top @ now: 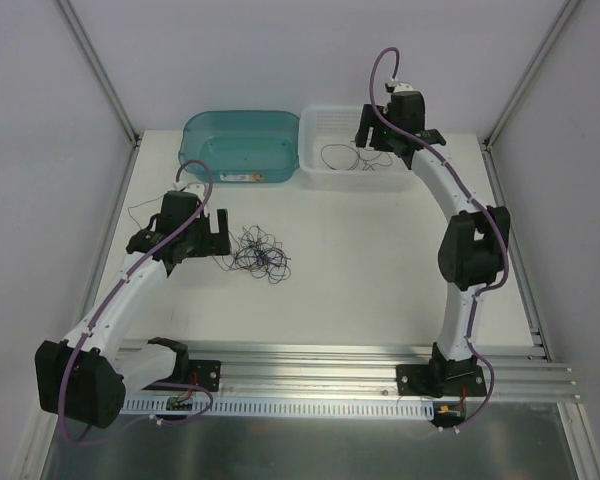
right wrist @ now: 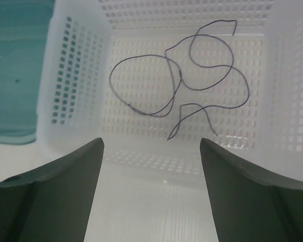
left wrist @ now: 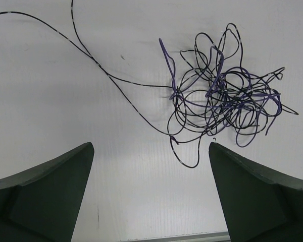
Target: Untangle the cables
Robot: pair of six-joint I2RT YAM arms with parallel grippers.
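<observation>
Tangling tightly, the cables point(left wrist: 222, 96) hide their ends.

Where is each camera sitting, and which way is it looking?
Top view: high up behind the robot, looking down on the table; the left arm and right arm show whole, bases at the bottom.
Left wrist: on the left arm, looking down at the tangle of cables; the open left gripper frames the bottom.
Right wrist: on the right arm, looking into the white basket at one loose cable; the open right gripper shows below.
Shared: the top view sees the tangle and the basket too.
</observation>
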